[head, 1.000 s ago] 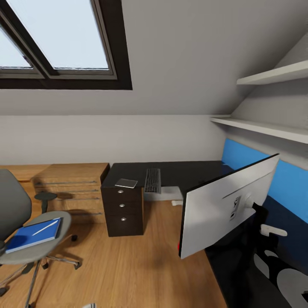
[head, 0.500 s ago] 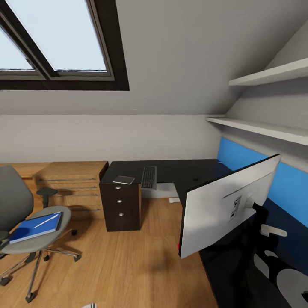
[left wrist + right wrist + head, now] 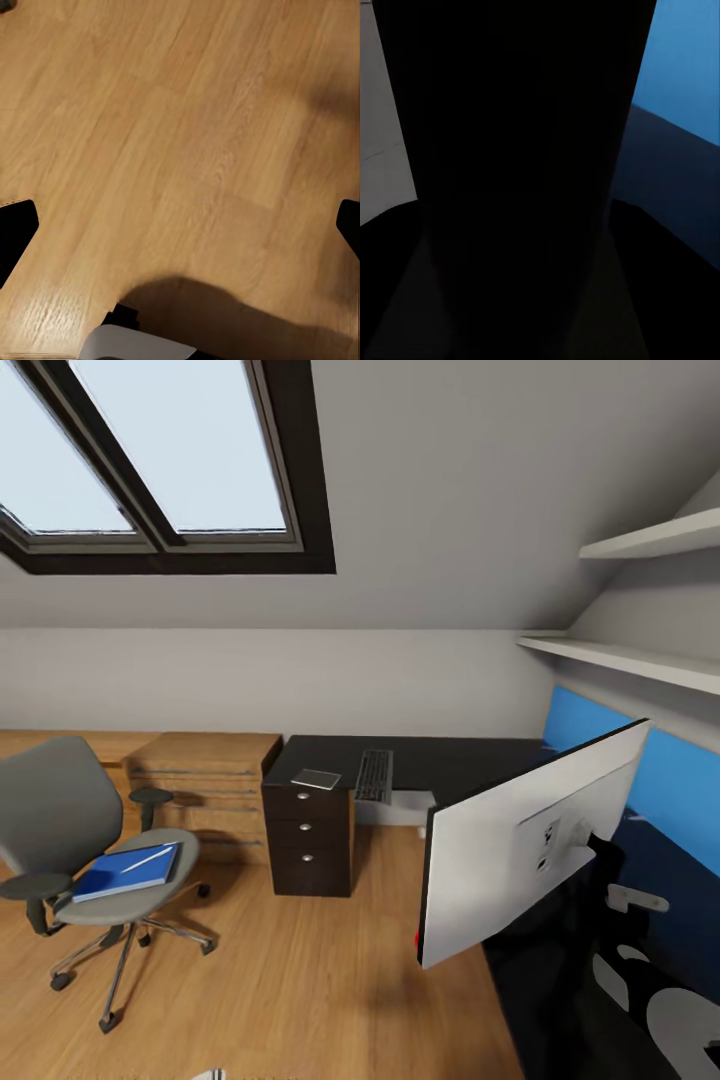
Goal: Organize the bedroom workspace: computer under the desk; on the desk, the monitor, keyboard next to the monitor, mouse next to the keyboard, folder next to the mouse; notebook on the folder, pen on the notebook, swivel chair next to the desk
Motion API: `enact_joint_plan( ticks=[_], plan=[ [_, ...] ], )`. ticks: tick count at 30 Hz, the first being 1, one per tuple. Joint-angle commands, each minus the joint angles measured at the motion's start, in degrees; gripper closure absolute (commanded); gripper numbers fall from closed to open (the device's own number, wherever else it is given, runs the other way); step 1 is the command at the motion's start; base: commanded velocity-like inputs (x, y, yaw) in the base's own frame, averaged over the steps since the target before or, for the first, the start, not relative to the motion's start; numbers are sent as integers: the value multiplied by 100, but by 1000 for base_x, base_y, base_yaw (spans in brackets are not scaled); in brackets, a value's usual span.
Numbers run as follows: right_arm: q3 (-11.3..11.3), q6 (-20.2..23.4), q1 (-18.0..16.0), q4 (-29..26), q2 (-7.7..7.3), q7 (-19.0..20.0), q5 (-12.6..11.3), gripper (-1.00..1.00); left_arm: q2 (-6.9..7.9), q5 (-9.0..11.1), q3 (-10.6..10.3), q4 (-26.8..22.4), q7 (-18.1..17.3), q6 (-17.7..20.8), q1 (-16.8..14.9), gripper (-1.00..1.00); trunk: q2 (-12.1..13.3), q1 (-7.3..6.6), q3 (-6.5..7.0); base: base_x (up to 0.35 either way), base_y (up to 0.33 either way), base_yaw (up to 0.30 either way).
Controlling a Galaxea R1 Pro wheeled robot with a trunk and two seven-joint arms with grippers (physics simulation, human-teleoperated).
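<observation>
view: swung since a second ago, chair now seen whole | monitor carried tilted above the desk corner, right pincer state cannot be told | left pincer spread over floor | folder, pen on chair; keyboard, notebook on desk | monitor not yet set down

A low light-wood cabinet stands under the skylight window.
</observation>
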Motion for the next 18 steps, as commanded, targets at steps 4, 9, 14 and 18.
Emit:
enact_joint_plan(
  ticks=[4, 9, 14, 18],
  plan=[
    [66, -18, -4, -9, -3, -29, -12, 100, 6, 58, -16, -11, 56, 9, -2, -100, -5, 1, 3, 0, -292, 261],
    [66, -18, -4, -17, -3, -15, -11, 100, 6, 58, -16, -11, 58, 5, -2, -100, -5, 1, 11, 0, -309, 186],
    [73, -22, -4, -18, -3, 4, -4, 100, 6, 58, -16, -11, 57, 1, -2, -100, -5, 1, 11, 9, -312, 13],
    [76, -18, -4, -17, -3, 14, 3, 100, 6, 58, -16, -5, 56, -60, -2, -100, -5, 1, 11, 120, -300, 1]
  ],
)
